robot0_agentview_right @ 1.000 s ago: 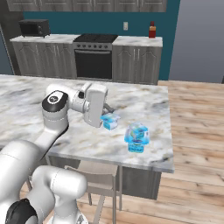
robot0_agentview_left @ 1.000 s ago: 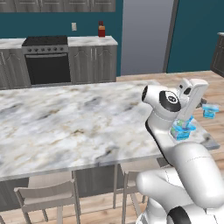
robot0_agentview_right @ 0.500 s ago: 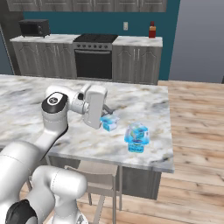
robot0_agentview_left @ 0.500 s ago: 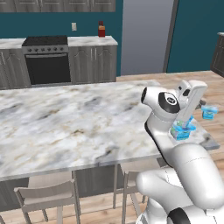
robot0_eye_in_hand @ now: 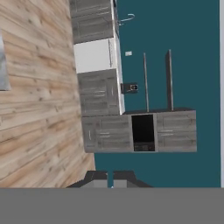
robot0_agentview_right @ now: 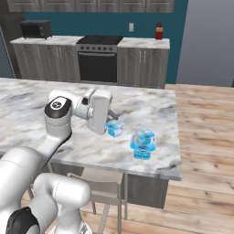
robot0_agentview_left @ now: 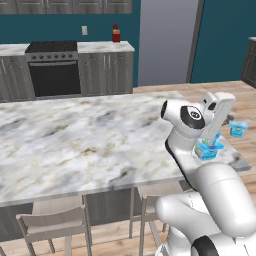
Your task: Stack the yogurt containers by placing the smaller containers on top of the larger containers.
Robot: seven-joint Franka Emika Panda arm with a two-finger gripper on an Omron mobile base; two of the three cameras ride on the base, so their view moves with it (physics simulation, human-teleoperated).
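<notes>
The smaller container, a tiny light-blue cup (robot0_agentview_right: pixel 114 128) (robot0_agentview_left: pixel 238 128), is held in the air by my gripper near the right end of the marble island (robot0_agentview_right: pixel 151 107) (robot0_agentview_left: pixel 75 140). The larger container, a blue tub with a greenish side patch (robot0_agentview_right: pixel 142 143) (robot0_agentview_left: pixel 207 149), stands a short way from it, closer to the island's near edge. My gripper (robot0_agentview_right: pixel 114 119) (robot0_agentview_left: pixel 230 119) lies level and low, its tips holding the tiny cup. From the hand view I cannot tell whether the gripper (robot0_eye_in_hand: pixel 109 176) is shut.
The island's right edge (robot0_agentview_right: pixel 177 137) drops to wooden floor (robot0_agentview_right: pixel 205 128) close to both containers. Stools (robot0_agentview_left: pixel 50 225) (robot0_agentview_right: pixel 103 180) stand under the near edge. A stove (robot0_agentview_left: pixel 52 70), a red bottle (robot0_agentview_left: pixel 116 34) and a microwave (robot0_agentview_right: pixel 35 28) are along the back wall.
</notes>
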